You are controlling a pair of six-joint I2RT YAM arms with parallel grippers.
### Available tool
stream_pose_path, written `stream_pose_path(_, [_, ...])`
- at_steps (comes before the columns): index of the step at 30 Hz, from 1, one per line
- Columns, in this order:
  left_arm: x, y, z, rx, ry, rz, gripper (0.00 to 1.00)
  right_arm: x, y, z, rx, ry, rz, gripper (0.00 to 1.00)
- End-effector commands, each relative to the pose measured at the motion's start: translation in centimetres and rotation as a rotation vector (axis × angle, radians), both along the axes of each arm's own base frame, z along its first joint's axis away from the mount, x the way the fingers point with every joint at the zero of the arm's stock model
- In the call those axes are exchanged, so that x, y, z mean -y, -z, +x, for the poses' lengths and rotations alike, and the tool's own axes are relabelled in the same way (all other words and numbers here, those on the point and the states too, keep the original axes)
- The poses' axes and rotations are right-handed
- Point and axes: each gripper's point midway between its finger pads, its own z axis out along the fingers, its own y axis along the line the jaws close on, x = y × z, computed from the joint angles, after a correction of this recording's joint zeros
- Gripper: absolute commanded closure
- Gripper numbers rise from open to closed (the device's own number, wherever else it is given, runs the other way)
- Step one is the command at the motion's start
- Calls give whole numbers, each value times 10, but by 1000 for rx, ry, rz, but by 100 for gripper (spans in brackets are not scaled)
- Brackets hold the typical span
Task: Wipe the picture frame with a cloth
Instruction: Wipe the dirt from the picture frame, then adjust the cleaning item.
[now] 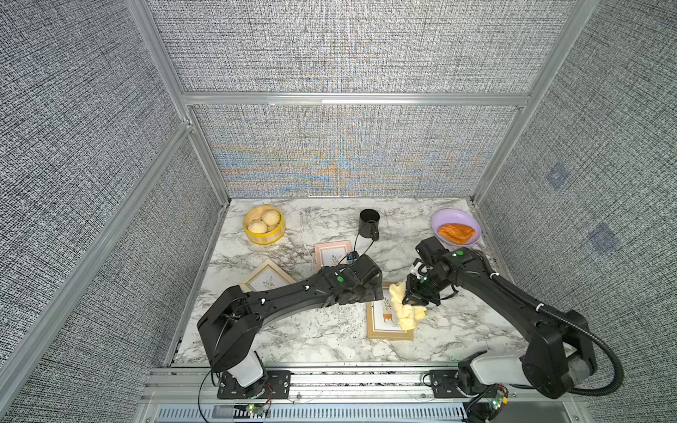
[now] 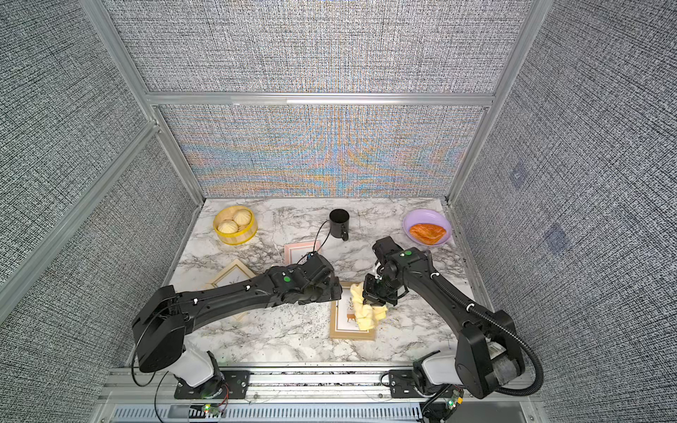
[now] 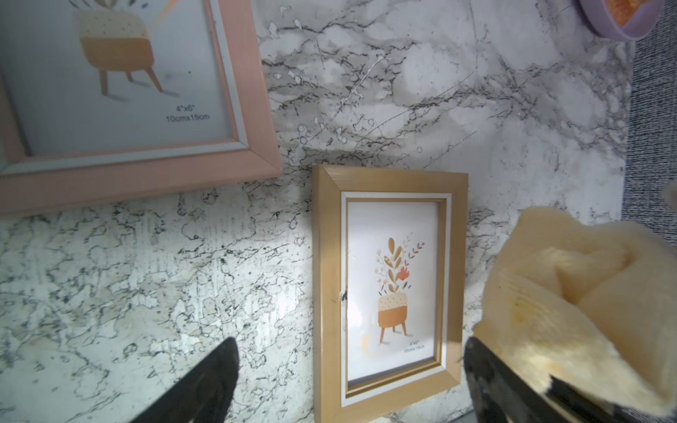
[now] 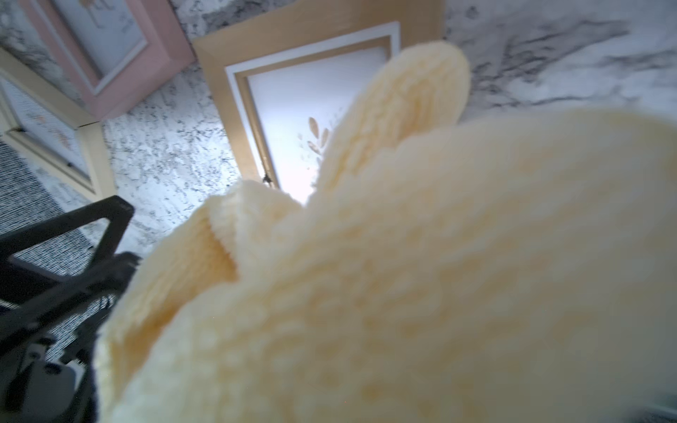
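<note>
Near the front middle of the marble counter a gold picture frame lies flat, glass up, with a potted-plant print. The right hand is clamped on the cloth, pale yellow and bunched up. In both top views the cloth hangs from that hand over the right side of the gold frame, its lower folds covering that edge and spilling a little onto the counter. Can't tell whether it presses on the glass. In the right wrist view the cloth fills most of the picture, with a corner of the gold frame behind it. The left hand sits over the frame's far end with its fingers wide apart, gripping nothing. One finger sits right against a fold of the cloth. A pink frame lies just beyond the left arm, and a cream frame lies to its left, partly under that arm. Along the back of the counter are a bamboo steamer with buns at the left, a black mug in the middle, and a purple plate with an orange pastry at the right.
</note>
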Motion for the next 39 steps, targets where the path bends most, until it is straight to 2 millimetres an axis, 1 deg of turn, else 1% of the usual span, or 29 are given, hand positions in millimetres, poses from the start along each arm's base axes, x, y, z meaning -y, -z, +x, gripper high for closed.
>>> stream_pose_path(1, [11,-19,3,37,35,-75,1,-19,-9,9,14,0,113,100])
stream_pose_path(3, [14,-26,4,53,39,-106,0,-29,-15,17,25,0,168,100])
stream_pose_path(6, [16,-33,6,73,34,-149,0,-36,-22,23,37,-8,209,100])
stream_pose_path(11, [20,-36,10,80,6,-220,0,-46,-25,26,39,-7,290,100])
stream_pose_path(15, [25,-38,13,78,0,-270,0,-51,-27,26,44,-17,333,100])
stream_pose_path(23, [46,-46,15,84,57,-365,0,-54,-31,26,57,-45,362,100])
stream_pose_path(28, [54,-37,17,53,71,-392,0,-58,-35,28,71,-58,389,100])
stream_pose_path(32, [65,-28,17,21,94,-459,0,-62,-41,30,94,-82,421,100])
stream_pose_path(34, [71,-24,18,1,99,-487,2,-64,-45,30,105,-95,432,100])
stream_pose_path(36, [75,-23,19,-11,105,-508,7,-65,-46,31,111,-104,436,100])
stream_pose_path(37, [75,-24,21,-13,98,-525,8,-64,-46,31,110,-105,432,100])
stream_pose_path(39, [70,-25,27,-11,63,-561,8,-63,-44,30,104,-102,421,100])
